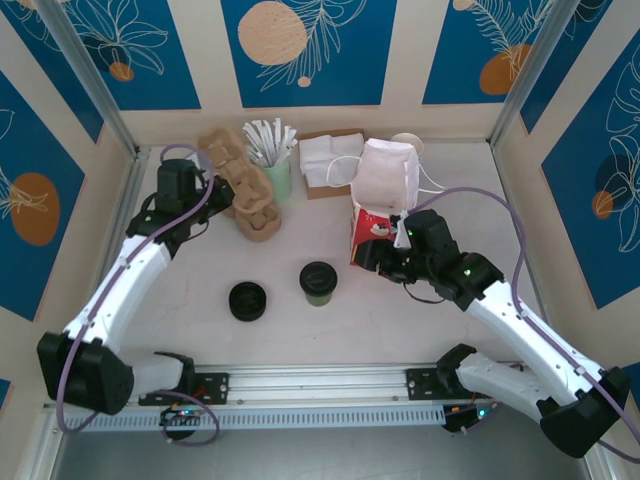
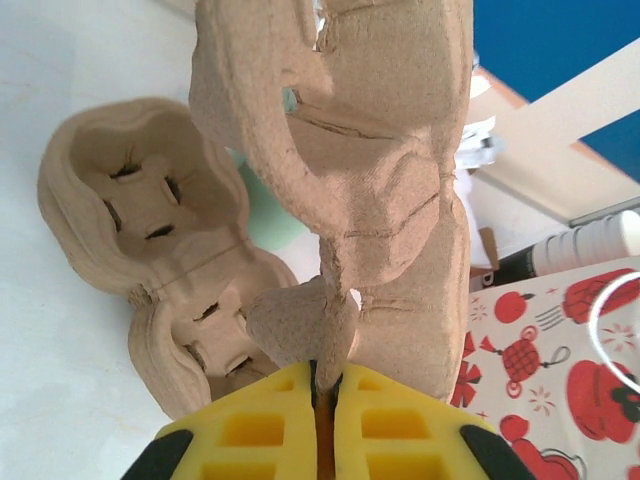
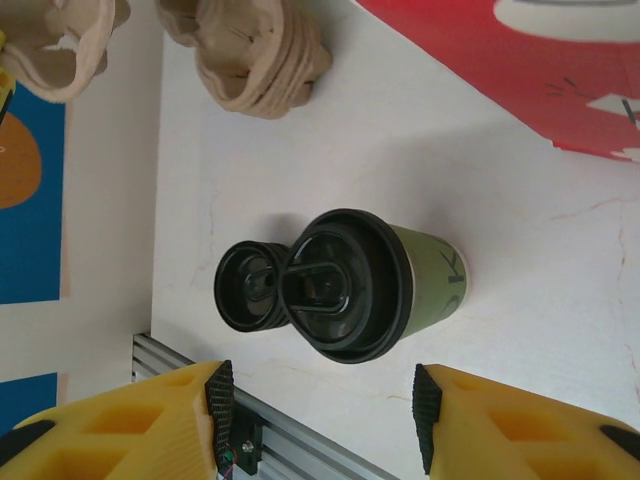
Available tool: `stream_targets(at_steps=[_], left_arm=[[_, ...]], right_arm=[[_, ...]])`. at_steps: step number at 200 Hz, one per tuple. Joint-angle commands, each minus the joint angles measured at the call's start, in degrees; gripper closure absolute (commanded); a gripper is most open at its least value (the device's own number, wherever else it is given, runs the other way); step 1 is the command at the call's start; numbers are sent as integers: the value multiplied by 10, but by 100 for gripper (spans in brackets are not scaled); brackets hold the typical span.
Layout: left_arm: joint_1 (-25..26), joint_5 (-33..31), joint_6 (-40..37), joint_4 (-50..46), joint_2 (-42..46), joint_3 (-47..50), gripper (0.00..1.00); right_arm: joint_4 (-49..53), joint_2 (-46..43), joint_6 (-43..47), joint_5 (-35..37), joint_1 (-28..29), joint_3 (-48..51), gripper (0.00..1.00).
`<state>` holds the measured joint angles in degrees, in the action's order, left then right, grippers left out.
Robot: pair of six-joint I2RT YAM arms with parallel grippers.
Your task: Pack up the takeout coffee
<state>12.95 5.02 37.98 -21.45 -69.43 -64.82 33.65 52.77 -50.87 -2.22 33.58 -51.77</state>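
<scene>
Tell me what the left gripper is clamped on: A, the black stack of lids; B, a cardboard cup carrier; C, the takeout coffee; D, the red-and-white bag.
B: the left gripper is shut on a thin edge of the cardboard cup carrier, while the takeout coffee stands untouched, apart from both arms.

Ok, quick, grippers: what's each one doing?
Left gripper: closed on the cardboard cup carrier.
Right gripper: open, holding nothing.
</scene>
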Motion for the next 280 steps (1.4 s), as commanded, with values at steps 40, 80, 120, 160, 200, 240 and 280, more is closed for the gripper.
stream_targets(at_steps=[40, 80, 120, 160, 200, 240, 280], left_arm=[[-7, 56, -42, -87, 98, -69, 91], [-2, 185, -57, -111, 118, -110, 90], [3, 298, -47, -81, 152, -104, 88], [20, 356, -39, -49, 172, -84, 87], [49, 364, -47, -47, 173, -77, 87], [80, 360, -53, -42, 163, -77, 86], [113, 348, -61, -39, 143, -86, 86]], right_arm=[[-24, -34, 96, -40, -14, -62, 46], [-73, -36, 146, -75, -12, -101, 46], [-130, -22, 188, -167, -10, -136, 48], [-135, 14, 212, -205, 18, -178, 50], [-140, 41, 226, -200, 51, -206, 49], [-136, 62, 240, -201, 74, -229, 49], [-136, 80, 245, -207, 82, -247, 51]])
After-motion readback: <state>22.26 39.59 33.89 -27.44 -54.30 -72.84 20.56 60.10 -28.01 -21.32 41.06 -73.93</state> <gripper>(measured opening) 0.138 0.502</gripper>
